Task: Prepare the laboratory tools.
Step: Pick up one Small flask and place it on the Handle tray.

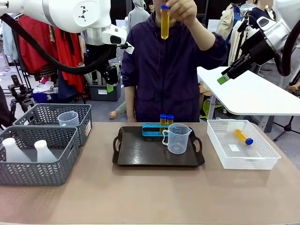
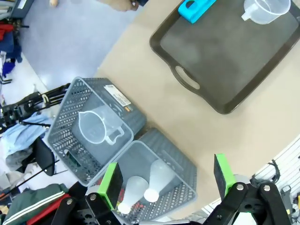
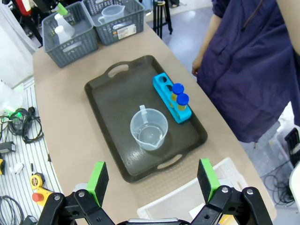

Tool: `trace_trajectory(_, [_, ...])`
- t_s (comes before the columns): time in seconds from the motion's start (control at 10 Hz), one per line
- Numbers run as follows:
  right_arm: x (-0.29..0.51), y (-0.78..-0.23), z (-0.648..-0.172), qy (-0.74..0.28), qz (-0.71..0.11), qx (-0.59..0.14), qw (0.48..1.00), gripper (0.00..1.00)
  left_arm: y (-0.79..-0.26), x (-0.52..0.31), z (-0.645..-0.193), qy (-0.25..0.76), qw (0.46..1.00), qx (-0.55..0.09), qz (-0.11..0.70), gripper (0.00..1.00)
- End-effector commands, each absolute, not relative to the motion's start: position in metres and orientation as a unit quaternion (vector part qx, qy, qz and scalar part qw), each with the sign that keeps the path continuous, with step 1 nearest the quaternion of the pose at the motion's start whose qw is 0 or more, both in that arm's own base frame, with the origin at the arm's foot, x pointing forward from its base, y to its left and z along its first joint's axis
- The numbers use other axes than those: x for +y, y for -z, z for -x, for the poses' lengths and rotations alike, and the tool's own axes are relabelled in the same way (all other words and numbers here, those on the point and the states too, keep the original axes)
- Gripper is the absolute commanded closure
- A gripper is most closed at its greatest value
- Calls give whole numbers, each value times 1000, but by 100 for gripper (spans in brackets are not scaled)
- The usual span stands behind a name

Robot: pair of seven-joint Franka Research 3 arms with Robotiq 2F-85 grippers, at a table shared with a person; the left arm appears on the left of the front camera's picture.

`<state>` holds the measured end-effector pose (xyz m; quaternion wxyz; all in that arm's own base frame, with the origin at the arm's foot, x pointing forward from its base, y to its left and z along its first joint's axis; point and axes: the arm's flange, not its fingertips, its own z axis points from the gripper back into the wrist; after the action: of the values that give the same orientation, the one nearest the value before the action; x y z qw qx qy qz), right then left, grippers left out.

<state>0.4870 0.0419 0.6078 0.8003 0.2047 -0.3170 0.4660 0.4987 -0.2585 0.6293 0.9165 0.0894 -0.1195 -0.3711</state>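
Tan table (image 3: pixel 61 117), beaker (image 3: pixel 149 130) on tray (image 3: pixel 117 101) below right claw (image 3: pixel 153 179)

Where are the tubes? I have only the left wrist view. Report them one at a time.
Observer: Two blue-capped tubes stand in the blue rack, on the far side of the tray.
Operator: Now report any outside the rack.
Observer: A third tube lies flat in the white basket, on the robot's right of the tray.
Operator: Check the person.
Observer: The person's hand holds a fourth tube upright, high above the tray.
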Motion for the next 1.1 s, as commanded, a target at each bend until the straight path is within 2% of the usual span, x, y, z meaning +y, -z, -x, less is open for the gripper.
trace_trajectory(0.0, [42, -609, -487, -470, -205, -317, 798, 0, -629, -259, -499, 371, 917, -120, -89, 0])
trace_trajectory(0.2, [42, -609, -487, -470, -205, -317, 798, 0, -632, -230, -501, 302, 946, -102, -65, 0])
trace_trajectory(0.5, [42, -609, -487, -470, -205, -317, 798, 0, -626, -167, -492, 171, 978, -117, -28, 0])
trace_trajectory(0.6, [42, -609, -487, -470, -205, -317, 798, 0, -619, -147, -492, 132, 983, -127, -18, 0])
trace_trajectory(0.8, [42, -609, -487, -470, -205, -317, 798, 0, -600, -109, -489, 75, 992, -105, 4, 0])
trace_trajectory(1.0, [42, -609, -487, -470, -205, -317, 798, 0, -570, -71, -487, 30, 994, -107, -8, 0])
